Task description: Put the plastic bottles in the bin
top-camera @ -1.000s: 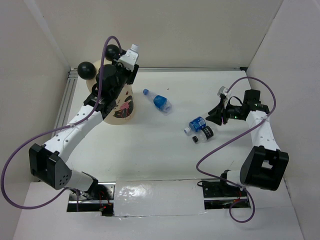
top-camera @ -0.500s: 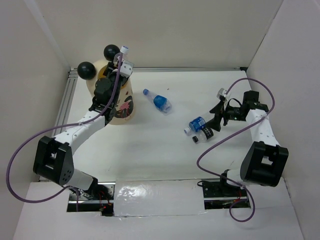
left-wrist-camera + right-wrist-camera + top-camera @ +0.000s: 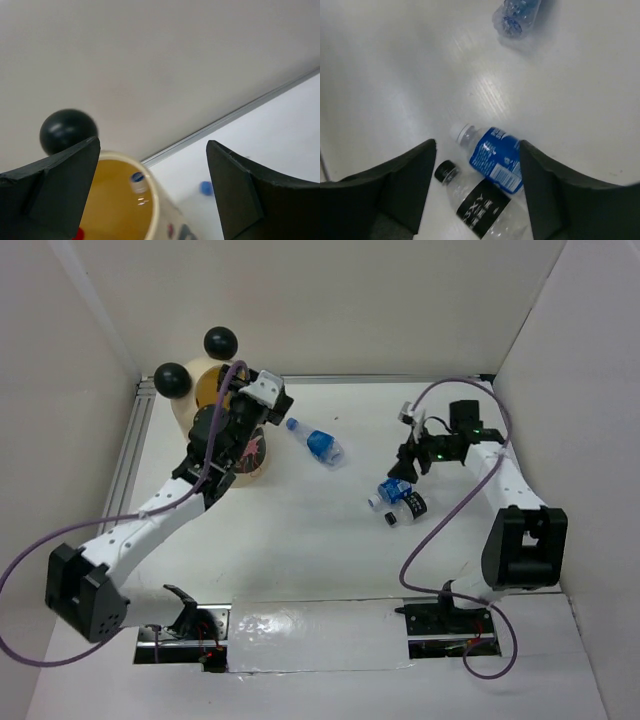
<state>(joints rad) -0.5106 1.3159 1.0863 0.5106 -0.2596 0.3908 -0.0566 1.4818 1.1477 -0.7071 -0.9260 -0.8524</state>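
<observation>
The cream bin [image 3: 238, 472] with two black ball ears stands at the back left. My left gripper [image 3: 255, 410] hangs open and empty at its right rim. In the left wrist view the gripper [image 3: 152, 165] frames the yellow inside of the bin [image 3: 112, 205], where a clear bottle with a blue cap [image 3: 138, 181] lies. A blue-labelled bottle [image 3: 318, 444] lies on the table near the bin. My right gripper [image 3: 405, 465] is open just above two touching bottles: one blue-labelled [image 3: 497, 155], one black-labelled [image 3: 480, 205]. Both lie below the spread fingers [image 3: 405, 185].
White walls close in the table on the left, back and right, with a metal rail [image 3: 135, 440] along the left edge. A red object [image 3: 77, 233] shows inside the bin. The bottle near the bin also appears at the top of the right wrist view [image 3: 515, 15].
My left gripper has opened and swung from over the bin to its right rim. My right arm has moved left and now hovers over the two bottles.
</observation>
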